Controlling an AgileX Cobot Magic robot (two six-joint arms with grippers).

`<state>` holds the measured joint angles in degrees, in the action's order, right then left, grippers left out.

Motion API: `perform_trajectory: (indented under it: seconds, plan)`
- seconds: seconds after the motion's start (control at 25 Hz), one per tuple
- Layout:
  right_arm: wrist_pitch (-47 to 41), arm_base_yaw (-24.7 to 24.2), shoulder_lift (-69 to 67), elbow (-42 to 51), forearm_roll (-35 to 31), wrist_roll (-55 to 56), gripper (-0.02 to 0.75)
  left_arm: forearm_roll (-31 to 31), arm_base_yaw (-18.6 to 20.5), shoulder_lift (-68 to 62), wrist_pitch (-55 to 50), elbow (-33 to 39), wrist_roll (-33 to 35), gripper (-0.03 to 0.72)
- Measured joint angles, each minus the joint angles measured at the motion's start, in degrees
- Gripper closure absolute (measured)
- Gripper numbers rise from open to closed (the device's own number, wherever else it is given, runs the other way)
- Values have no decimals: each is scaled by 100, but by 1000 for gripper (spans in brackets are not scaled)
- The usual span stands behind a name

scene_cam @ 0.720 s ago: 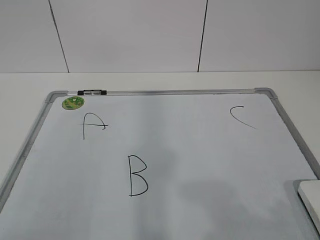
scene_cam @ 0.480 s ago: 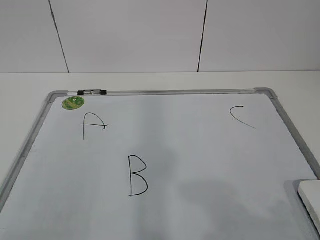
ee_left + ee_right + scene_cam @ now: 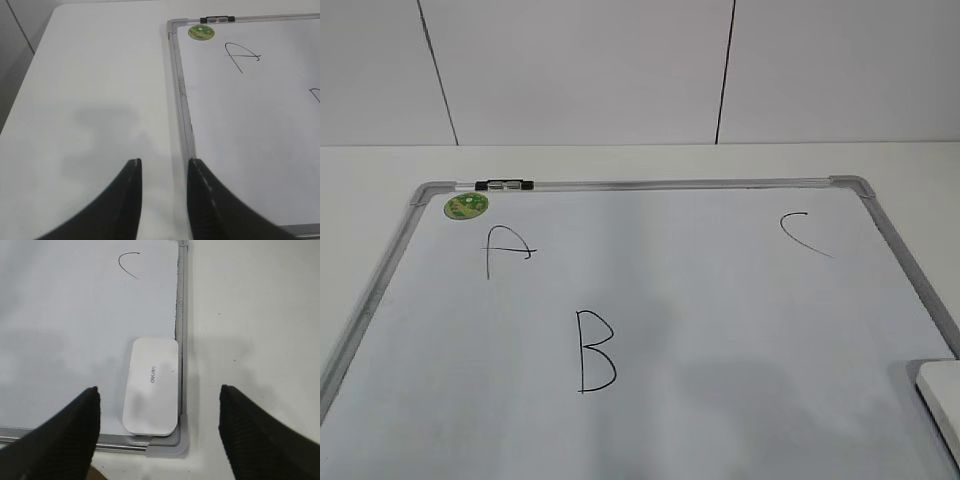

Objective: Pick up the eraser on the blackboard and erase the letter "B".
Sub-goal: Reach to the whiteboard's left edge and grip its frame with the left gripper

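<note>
White tabletop [image 3: 95, 90] carries the blackboard [image 3: 893, 240], and the eraser [image 3: 151, 386] lies flat in its near right corner, snug against the grey frame. Well apart from it, toward the board's middle, stands the letter "B" [image 3: 594, 352]. Right gripper [image 3: 159, 412] hovers above the eraser, jaws spread wide. Left gripper [image 3: 162, 175] hangs over the board's left edge, jaws narrowly parted, holding nothing.

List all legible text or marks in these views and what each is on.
"A": blackboard, upper left.
"B": board centre, marker.
"C": board upper right.
"deli": grey print on eraser, sideways in the right wrist view.
Green sticker: print too small to read.
</note>
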<state>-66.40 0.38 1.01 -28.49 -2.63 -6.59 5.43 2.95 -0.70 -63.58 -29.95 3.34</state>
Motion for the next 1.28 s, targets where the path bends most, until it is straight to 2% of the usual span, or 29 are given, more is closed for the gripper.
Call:
perform_trajectory:
  seconds: [0.28,0.52,0.68,1.04,1.28]
  plan:
    - [0,0,-233,-12,-13,143,167,14,0,0,0,0,0,452]
    - [-21,0,-801,-12,-373,416,167,88,0,-217,-46,-27,0,450]
    - [-149,0,-1354,-34,-630,524,167,88,0,-1144,-168,-228,0,447]
    - [-315,0,-3023,-840,-667,799,167,420,0,-3481,-77,-824,0,447]
    - [-471,0,-4320,-1227,-679,828,167,429,0,-5314,4,-1578,0,447]
